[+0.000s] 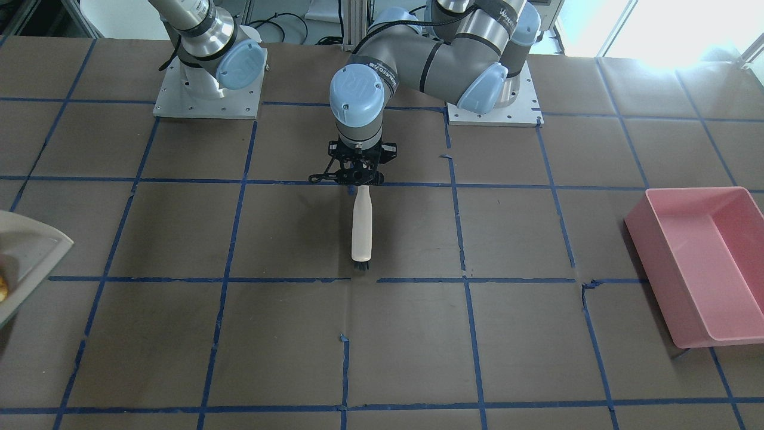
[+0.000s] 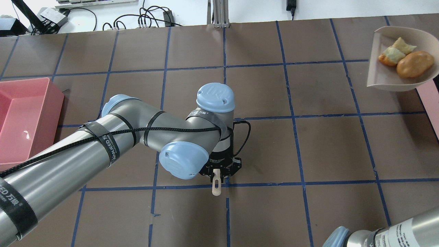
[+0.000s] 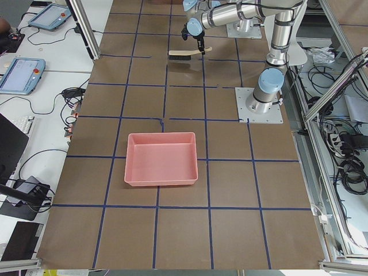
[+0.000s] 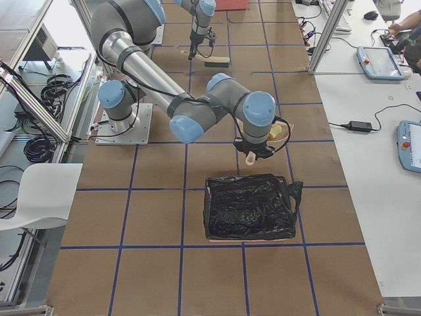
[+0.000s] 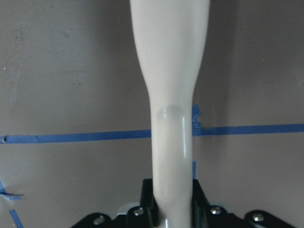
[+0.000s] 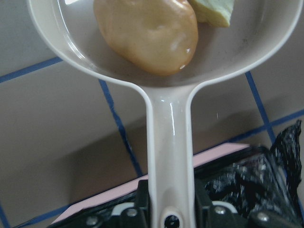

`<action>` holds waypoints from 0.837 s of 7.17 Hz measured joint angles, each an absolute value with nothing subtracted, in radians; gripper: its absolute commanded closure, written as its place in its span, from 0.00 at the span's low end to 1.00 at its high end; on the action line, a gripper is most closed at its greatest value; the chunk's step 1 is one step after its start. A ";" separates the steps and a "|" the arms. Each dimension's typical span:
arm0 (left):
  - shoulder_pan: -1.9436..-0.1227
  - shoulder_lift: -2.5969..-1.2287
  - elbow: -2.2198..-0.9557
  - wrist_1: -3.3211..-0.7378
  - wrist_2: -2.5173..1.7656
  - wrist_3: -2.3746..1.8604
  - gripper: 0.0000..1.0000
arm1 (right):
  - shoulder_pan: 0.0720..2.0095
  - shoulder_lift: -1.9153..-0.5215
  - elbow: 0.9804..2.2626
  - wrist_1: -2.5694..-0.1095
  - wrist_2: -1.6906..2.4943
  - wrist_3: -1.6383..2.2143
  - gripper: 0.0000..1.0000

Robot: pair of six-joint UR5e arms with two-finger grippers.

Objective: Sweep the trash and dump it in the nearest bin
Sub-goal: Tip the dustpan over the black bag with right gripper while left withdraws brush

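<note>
Sweeping looks done; the dump is left.
My right gripper (image 6: 168,211) pinches the handle of the beige plastic dustpan (image 2: 379,73) at two o'clock overhead. It carries the tan potato-shaped lump (image 2: 415,64) and two pale yellow-green chunks (image 2: 394,53). The black-bagged pink bin (image 4: 250,207) sits just beside it. My left gripper (image 1: 356,174) clamps the cream-handled brush (image 1: 362,224). The large pink rectangular tray (image 2: 51,103) at nine o'clock shows only a speck.

Seeing silver-grey tubes on the left arm (image 2: 61,164), pale blue joint caps (image 2: 215,97), black cable (image 2: 164,129) strapped down with lettered black bands (image 2: 109,147), black-framed left gripper (image 1: 357,181), screwed square base plates (image 1: 239,108)
</note>
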State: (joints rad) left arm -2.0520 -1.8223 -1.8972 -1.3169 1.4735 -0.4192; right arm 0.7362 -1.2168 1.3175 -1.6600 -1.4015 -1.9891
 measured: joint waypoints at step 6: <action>-2.067 -1.861 -1.900 -1.214 1.417 -0.454 1.00 | 0.447 -1.167 1.154 -1.619 -1.426 -2.025 1.00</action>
